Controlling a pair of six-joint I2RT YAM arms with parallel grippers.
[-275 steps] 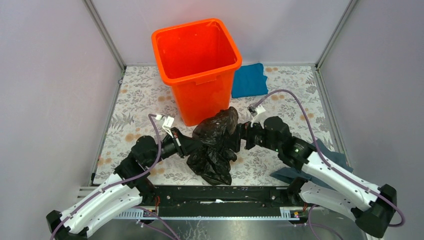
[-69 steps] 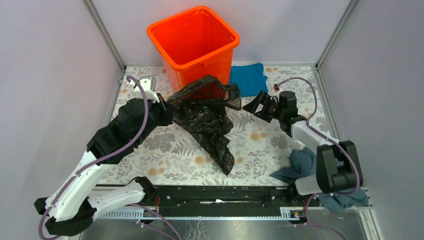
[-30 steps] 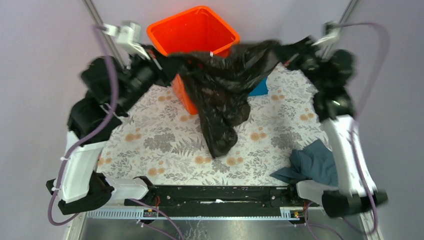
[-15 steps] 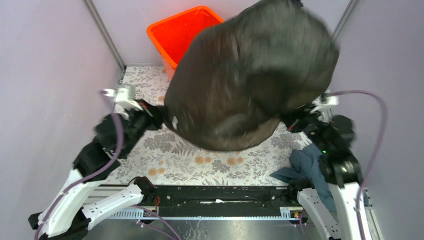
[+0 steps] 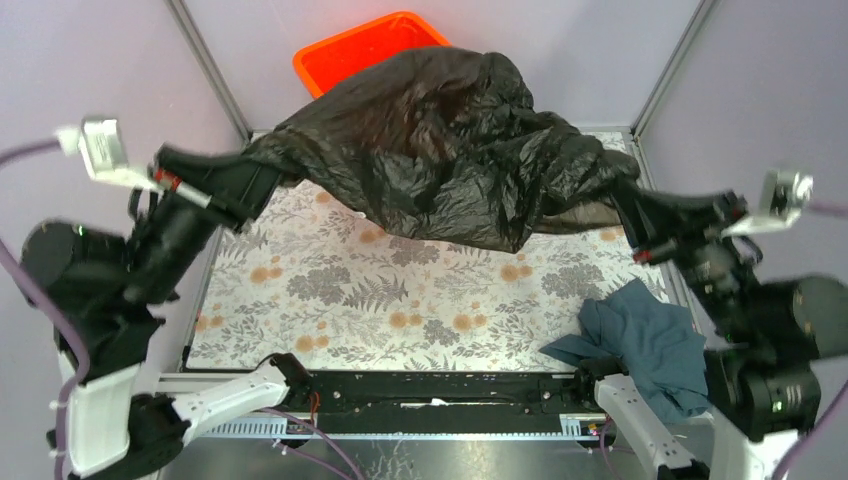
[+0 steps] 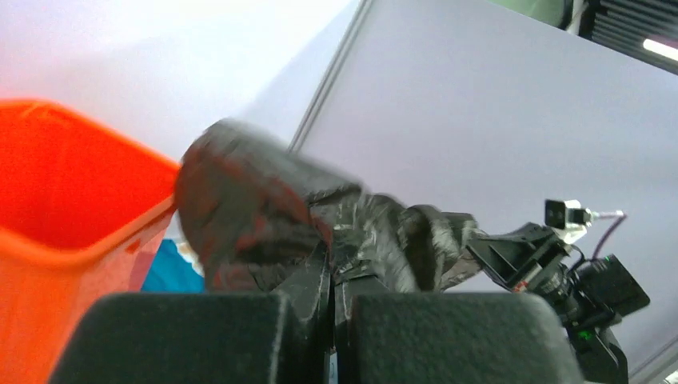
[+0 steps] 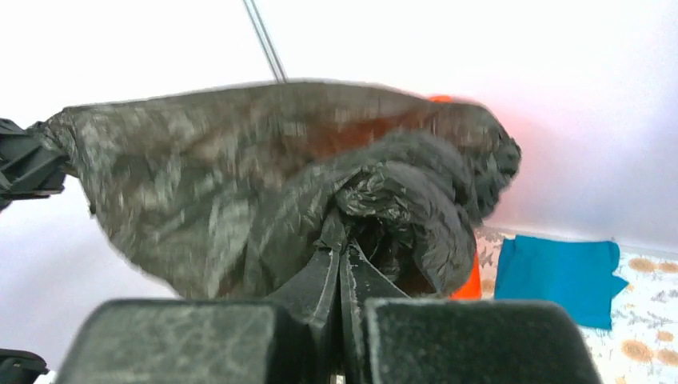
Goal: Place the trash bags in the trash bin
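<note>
The trash bag (image 5: 450, 160), wrinkled glossy black film, hangs in the air stretched between my two grippers. My left gripper (image 5: 258, 172) is shut on its left end and my right gripper (image 5: 622, 203) on its right end. The bag sags in front of the orange trash bin (image 5: 345, 55), hiding most of it. In the left wrist view the jaws (image 6: 332, 258) pinch the film (image 6: 264, 200) beside the bin's rim (image 6: 72, 172). In the right wrist view the jaws (image 7: 340, 250) grip a bunched fold (image 7: 240, 160), with a sliver of bin (image 7: 473, 280) behind.
A grey-blue cloth (image 5: 645, 340) lies crumpled at the front right of the flowered table (image 5: 340, 290). A bright blue cloth (image 7: 560, 268) lies flat beside the bin, to its right. Grey walls with metal posts (image 5: 205, 65) close in the back and sides.
The bag was lifted off the table and half a second ago billowed up like a balloon. It has now collapsed, pulled long between the grippers, which have spread further apart.
</note>
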